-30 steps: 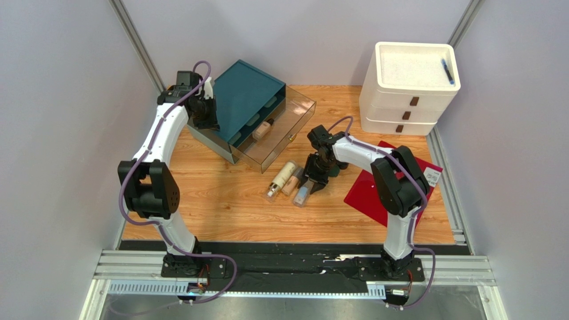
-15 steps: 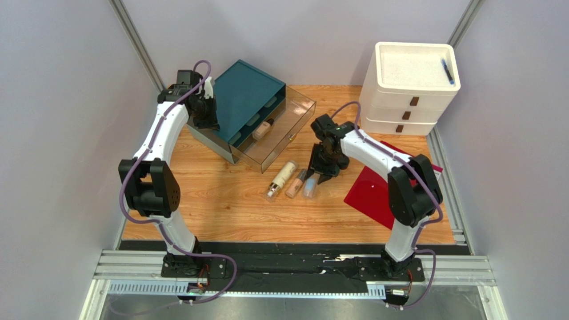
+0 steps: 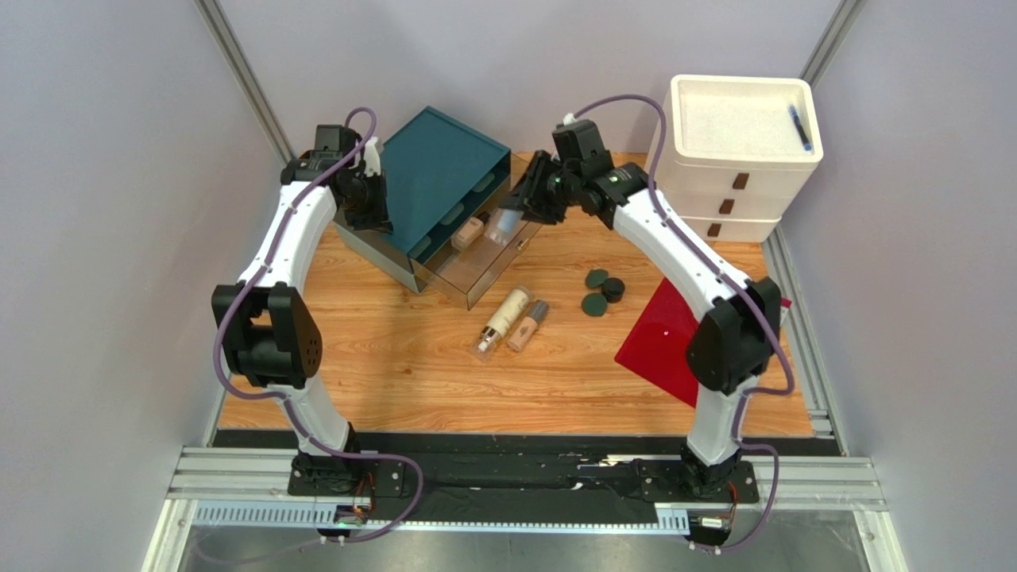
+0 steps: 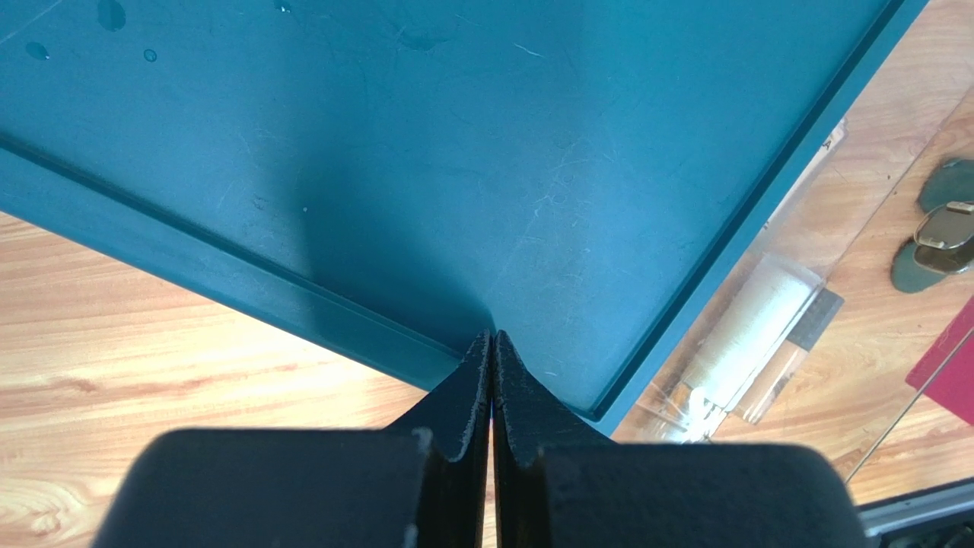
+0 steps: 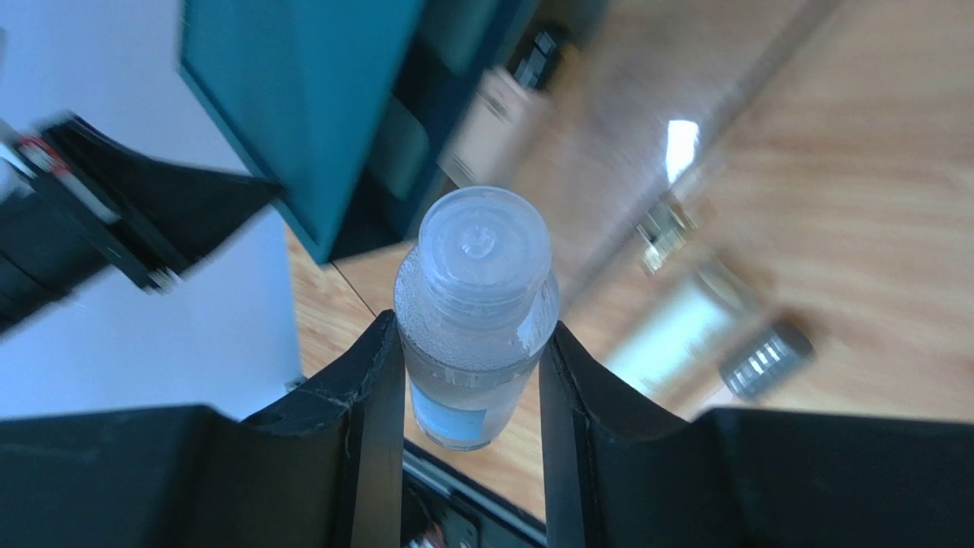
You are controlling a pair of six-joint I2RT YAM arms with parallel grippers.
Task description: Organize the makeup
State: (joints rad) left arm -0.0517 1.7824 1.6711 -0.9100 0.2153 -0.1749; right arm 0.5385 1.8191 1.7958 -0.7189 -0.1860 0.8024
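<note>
My right gripper (image 3: 516, 215) (image 5: 469, 329) is shut on a clear bottle (image 3: 506, 223) (image 5: 480, 257) with a pale blue label, held above the open clear drawer (image 3: 495, 260) of the teal organizer (image 3: 442, 179). A beige bottle (image 3: 468, 232) lies in that drawer. Two more beige tubes (image 3: 506, 315) (image 3: 527, 324) lie on the table in front of it. Three dark round compacts (image 3: 596, 278) sit to their right. My left gripper (image 3: 364, 215) (image 4: 492, 337) is shut and empty, its tips against the organizer's top (image 4: 457, 148) near the front left edge.
A flat red sheet (image 3: 675, 340) lies at the right, by the right arm. A white drawer unit (image 3: 728, 167) stands at the back right with a blue pen (image 3: 799, 126) on top. Grey walls close in both sides.
My right gripper lifted the clear bottle off the table and carried it back and left to above the open drawer, uncovering the compacts. The left arm has not moved.
</note>
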